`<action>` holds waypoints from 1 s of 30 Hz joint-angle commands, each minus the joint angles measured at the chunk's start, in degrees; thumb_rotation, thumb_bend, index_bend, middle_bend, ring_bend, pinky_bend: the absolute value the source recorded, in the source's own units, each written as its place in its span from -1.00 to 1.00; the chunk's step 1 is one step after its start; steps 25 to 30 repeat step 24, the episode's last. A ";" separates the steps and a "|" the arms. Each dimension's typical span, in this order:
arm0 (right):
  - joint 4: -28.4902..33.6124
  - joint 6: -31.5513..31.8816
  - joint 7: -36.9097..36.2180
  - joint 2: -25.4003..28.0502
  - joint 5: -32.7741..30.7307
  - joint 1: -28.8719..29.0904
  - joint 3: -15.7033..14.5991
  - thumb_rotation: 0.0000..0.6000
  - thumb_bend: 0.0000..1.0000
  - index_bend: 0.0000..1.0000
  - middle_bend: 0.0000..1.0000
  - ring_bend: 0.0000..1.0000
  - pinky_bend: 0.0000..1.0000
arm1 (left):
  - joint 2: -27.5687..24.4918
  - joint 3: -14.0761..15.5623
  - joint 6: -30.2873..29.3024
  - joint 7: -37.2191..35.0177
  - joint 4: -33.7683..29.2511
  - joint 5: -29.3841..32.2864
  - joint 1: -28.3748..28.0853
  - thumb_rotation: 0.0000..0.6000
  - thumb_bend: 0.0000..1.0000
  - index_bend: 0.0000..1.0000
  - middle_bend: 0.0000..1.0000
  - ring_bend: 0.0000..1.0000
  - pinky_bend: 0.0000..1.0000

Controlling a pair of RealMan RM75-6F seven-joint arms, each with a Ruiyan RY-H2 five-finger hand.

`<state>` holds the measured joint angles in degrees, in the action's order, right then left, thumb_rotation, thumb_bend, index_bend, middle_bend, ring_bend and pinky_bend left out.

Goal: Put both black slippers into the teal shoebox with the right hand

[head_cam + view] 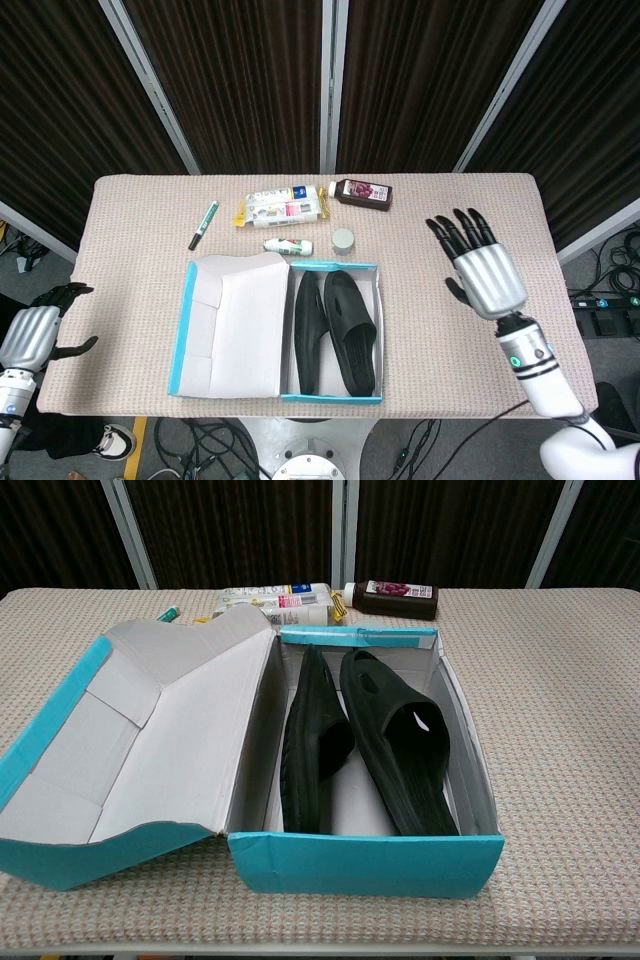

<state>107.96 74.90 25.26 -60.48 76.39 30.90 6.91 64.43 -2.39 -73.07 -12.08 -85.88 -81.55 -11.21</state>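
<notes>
The table (130, 230) carries the teal shoebox (333, 268), lid (235, 325) folded open to its left. Both black slippers lie inside: the left slipper (308, 335) tipped on its edge against the lid side, the right slipper (351, 331) flat, sole down. By this evidence the placing appears complete; what remains is to keep the right hand (480, 268) well clear of the box wall so nothing is knocked. That hand hangs over bare table to the right of the box, fingers spread, holding nothing.

The left hand (38, 332) sits at the table's left edge, partly cut off; it appears empty, fingers loosely apart. The chest view shows neither hand. The labels on the bottle (362, 193) and packets (282, 207) behind the box cannot be read.
</notes>
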 commanded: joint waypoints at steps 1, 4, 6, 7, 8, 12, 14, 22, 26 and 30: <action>1.86 4.30 4.63 3.29 -0.87 -5.50 -3.33 1.00 -0.70 -1.00 -0.91 -1.00 -1.00 | 0.41 -0.34 -1.26 0.91 0.18 -0.87 -0.05 1.00 -0.60 -0.58 -0.64 -0.72 -0.58; 0.56 7.21 4.21 3.23 -0.18 -8.95 -4.98 1.00 -0.71 -1.00 -0.94 -1.00 -1.00 | 0.37 -0.52 -2.08 1.89 -0.01 -1.65 -0.25 1.00 -0.60 -0.58 -0.64 -0.72 -0.58; -1.35 9.44 3.46 2.62 1.07 -11.32 -6.09 1.00 -0.72 -1.00 -0.94 -1.00 -1.00 | 0.23 -0.69 -2.69 2.89 -0.34 -2.17 -0.41 1.00 -0.60 -0.58 -0.64 -0.72 -0.58; -2.21 10.33 2.98 2.29 1.60 -12.30 -6.52 1.00 -0.72 -1.00 -0.94 -1.00 -1.00 | 0.17 -0.77 -2.92 3.45 -0.51 -2.35 -0.49 1.00 -0.60 -0.58 -0.64 -0.72 -0.58; -3.29 11.33 2.11 1.87 2.29 -13.52 -7.07 1.00 -0.72 -1.00 -0.94 -1.00 -1.00 | 0.10 -0.84 -3.25 4.20 -0.74 -2.62 -0.57 1.00 -0.60 -0.58 -0.64 -0.72 -0.58; -6.12 13.29 -0.86 1.05 3.60 -16.61 -8.17 1.00 -0.72 -1.00 -0.94 -1.00 -1.00 | 0.04 -1.07 -4.34 6.54 -0.94 -3.69 -0.92 1.00 -0.60 -0.58 -0.64 -0.72 -0.58; -7.48 13.95 -1.44 0.68 3.86 -17.67 -8.18 1.00 -0.72 -1.00 -0.94 -1.00 -1.00 | 0.23 -1.21 -4.95 7.87 -0.66 -4.31 -1.14 1.00 -0.60 -0.58 -0.64 -0.72 -0.58; -10.46 12.06 -3.14 -0.09 2.64 -19.22 -7.54 1.00 -0.72 -1.00 -0.94 -1.00 -1.00 | 0.76 -1.48 -5.79 11.23 -0.30 -4.93 -1.67 1.00 -0.60 -0.58 -0.64 -0.72 -0.58; -10.93 11.64 -3.66 -0.28 2.77 -19.39 -7.30 1.00 -0.72 -1.00 -0.94 -1.00 -1.00 | 0.74 -1.56 -5.79 11.59 -0.53 -4.73 -1.72 1.00 -0.60 -0.58 -0.64 -0.72 -0.58; -10.93 11.64 -3.66 -0.28 2.77 -19.39 -7.30 1.00 -0.72 -1.00 -0.94 -1.00 -1.00 | 0.74 -1.56 -5.79 11.59 -0.53 -4.73 -1.72 1.00 -0.60 -0.58 -0.64 -0.72 -0.58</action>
